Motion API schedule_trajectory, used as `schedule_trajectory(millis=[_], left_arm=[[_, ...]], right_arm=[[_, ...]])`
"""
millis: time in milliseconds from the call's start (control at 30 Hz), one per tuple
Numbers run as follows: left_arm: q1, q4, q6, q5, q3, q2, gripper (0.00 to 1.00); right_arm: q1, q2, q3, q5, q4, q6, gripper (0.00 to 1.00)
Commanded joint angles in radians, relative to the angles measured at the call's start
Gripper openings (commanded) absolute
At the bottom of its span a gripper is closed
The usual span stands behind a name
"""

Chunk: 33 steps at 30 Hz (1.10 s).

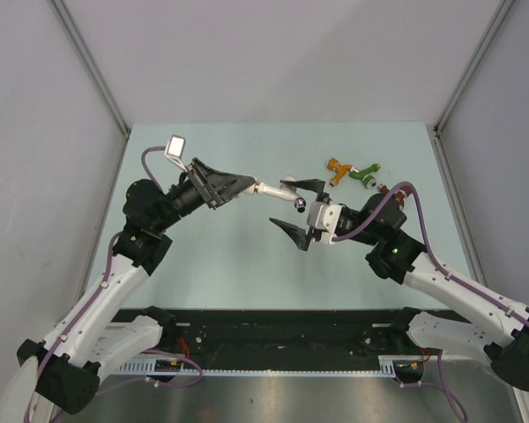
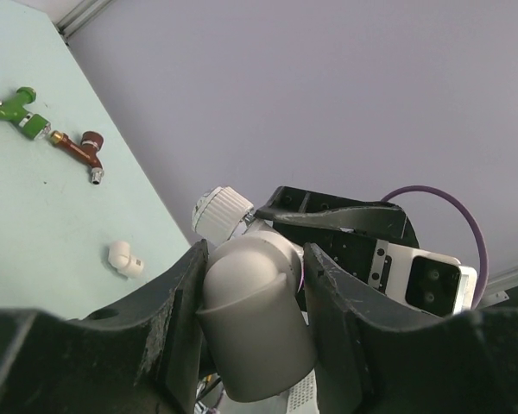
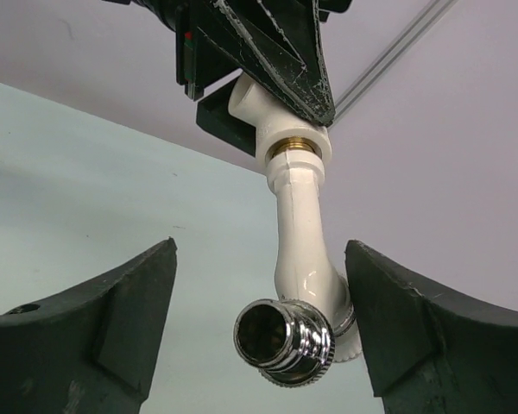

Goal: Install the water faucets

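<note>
My left gripper (image 1: 242,185) is shut on a white elbow connector (image 2: 255,319) and holds it above the table. The white faucet (image 1: 278,188) is joined to this connector at a brass thread (image 3: 292,147); its body (image 3: 298,233) reaches towards my right gripper and ends in a chrome spout (image 3: 285,341). Its ribbed white knob (image 2: 217,211) shows beyond the connector. My right gripper (image 1: 284,203) is open, its jaws on either side of the spout without touching it (image 3: 259,328). The orange faucet (image 1: 338,169), green faucet (image 1: 366,174) and dark red faucet (image 2: 79,148) lie on the table.
A small white pipe connector (image 2: 123,259) lies loose on the green table (image 1: 203,256) near the faucets. Grey walls (image 1: 273,53) close the table in at the back and sides. The right arm's purple cable (image 1: 406,189) arches over the far right.
</note>
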Motion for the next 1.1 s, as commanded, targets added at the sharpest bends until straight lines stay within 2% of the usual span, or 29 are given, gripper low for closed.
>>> schedule_trajectory(millis=[0, 133, 167, 233, 267, 333, 367, 433, 467, 567, 600, 667, 700, 800, 933, 1033, 1067], left_arm=[[-0.015, 0.070, 0.006, 0.019, 0.069, -0.008, 0.00], [-0.016, 0.107, 0.044, 0.021, 0.058, -0.011, 0.00], [-0.018, 0.119, 0.052, 0.018, 0.046, -0.014, 0.00], [-0.018, 0.164, 0.077, 0.018, 0.032, -0.019, 0.00], [-0.018, 0.178, 0.086, 0.021, 0.022, -0.022, 0.00], [-0.018, 0.221, 0.115, 0.033, 0.014, -0.026, 0.00], [-0.018, 0.233, 0.126, 0.036, 0.008, -0.030, 0.00], [-0.019, 0.276, 0.162, 0.058, 0.003, -0.039, 0.00], [-0.019, 0.291, 0.178, 0.065, -0.007, -0.042, 0.00], [-0.021, 0.372, 0.228, 0.090, -0.037, -0.066, 0.00], [-0.022, 0.414, 0.251, 0.095, -0.047, -0.079, 0.00], [-0.022, 0.470, 0.282, 0.101, -0.075, -0.098, 0.00], [-0.022, 0.488, 0.291, 0.104, -0.083, -0.103, 0.00], [-0.022, 0.557, 0.304, 0.118, -0.113, -0.117, 0.00], [-0.024, 0.627, 0.291, 0.125, -0.149, -0.126, 0.00], [-0.024, 0.630, 0.288, 0.102, -0.172, -0.132, 0.00], [-0.024, 0.611, 0.287, 0.073, -0.181, -0.135, 0.00]], right_arm=[[0.006, 0.018, 0.027, -0.016, 0.069, 0.056, 0.78], [0.005, 0.024, 0.025, -0.065, 0.108, 0.195, 0.60], [0.005, 0.025, 0.025, -0.074, 0.115, 0.230, 0.49], [0.005, 0.028, 0.025, -0.088, 0.146, 0.336, 0.37], [0.005, 0.031, 0.025, -0.089, 0.155, 0.373, 0.23], [-0.002, 0.028, 0.025, -0.093, 0.194, 0.459, 0.11], [-0.006, 0.030, 0.025, -0.099, 0.210, 0.552, 0.02], [-0.021, 0.032, 0.027, -0.105, 0.267, 0.660, 0.00], [-0.035, 0.035, 0.025, -0.105, 0.284, 0.777, 0.00], [-0.083, 0.048, 0.025, -0.067, 0.355, 0.974, 0.00], [-0.097, 0.059, 0.025, -0.054, 0.385, 1.116, 0.00], [-0.145, 0.074, 0.027, -0.031, 0.407, 1.267, 0.00], [-0.159, 0.081, 0.025, -0.022, 0.415, 1.412, 0.00], [-0.215, 0.120, 0.025, -0.030, 0.428, 1.606, 0.00], [-0.226, 0.176, 0.027, -0.053, 0.451, 1.761, 0.00], [-0.227, 0.200, 0.025, -0.063, 0.473, 1.818, 0.00], [-0.229, 0.203, 0.025, -0.062, 0.468, 1.821, 0.04]])
